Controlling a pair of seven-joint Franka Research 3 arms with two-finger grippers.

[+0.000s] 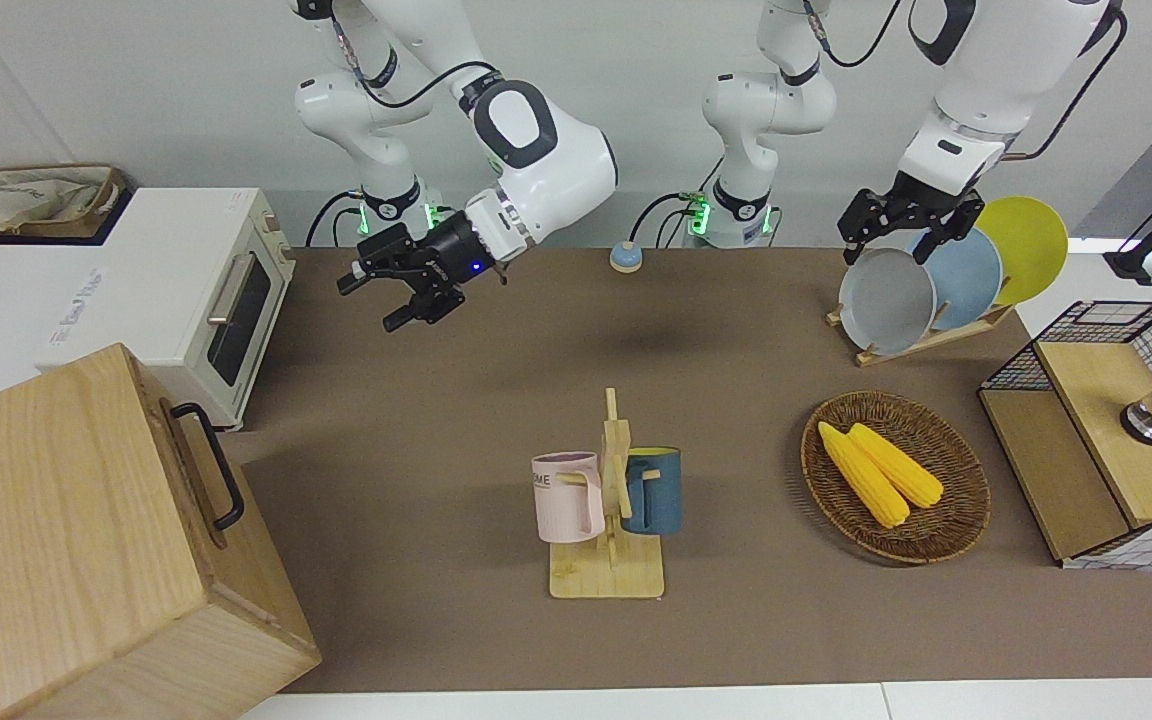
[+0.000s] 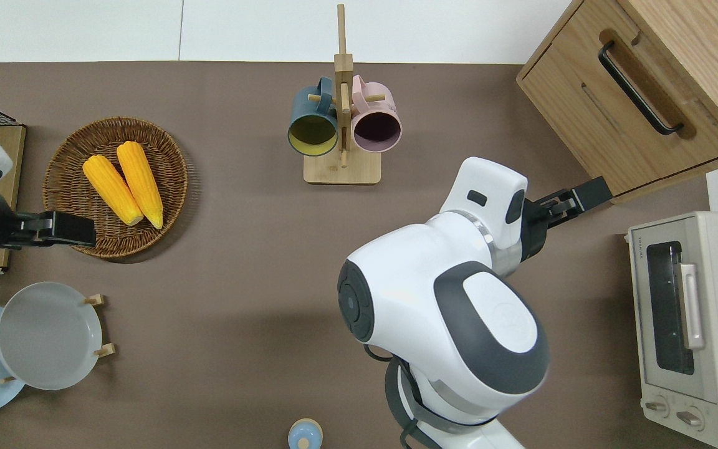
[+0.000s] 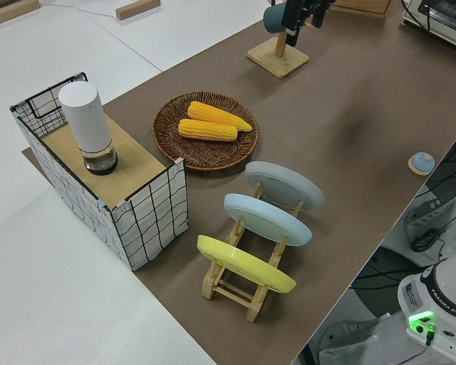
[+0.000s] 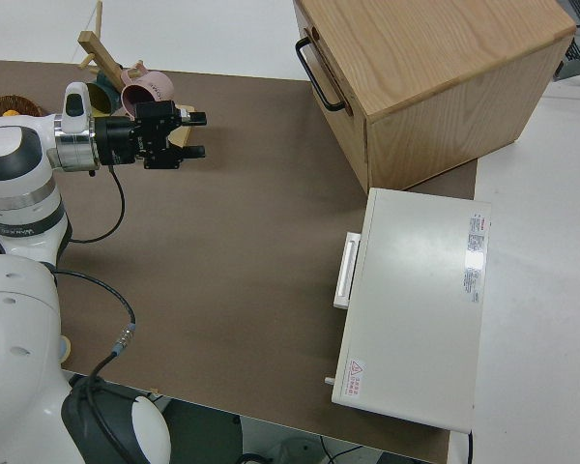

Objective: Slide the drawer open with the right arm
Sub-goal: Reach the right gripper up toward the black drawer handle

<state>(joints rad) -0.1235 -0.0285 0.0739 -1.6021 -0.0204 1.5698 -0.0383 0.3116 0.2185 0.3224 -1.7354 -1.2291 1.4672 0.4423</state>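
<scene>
The drawer (image 1: 198, 470) is shut in the big pale wood box at the right arm's end of the table. Its black U-shaped handle (image 2: 636, 86) faces the table's middle, and it also shows in the right side view (image 4: 319, 70). My right gripper (image 2: 591, 195) is open and empty, turned on its side with the fingers pointing toward the box. It hangs over the brown mat next to the box's corner nearest the robots, apart from the handle. It also shows in the front view (image 1: 369, 303) and the right side view (image 4: 197, 135). My left arm is parked.
A white toaster oven (image 2: 689, 324) stands beside the box, nearer to the robots. A wooden mug rack (image 2: 341, 125) with two mugs stands mid-table. A wicker basket (image 1: 956, 520) holds corn. A plate rack (image 1: 936, 335) and a wire-mesh cabinet (image 1: 1096, 440) are at the left arm's end.
</scene>
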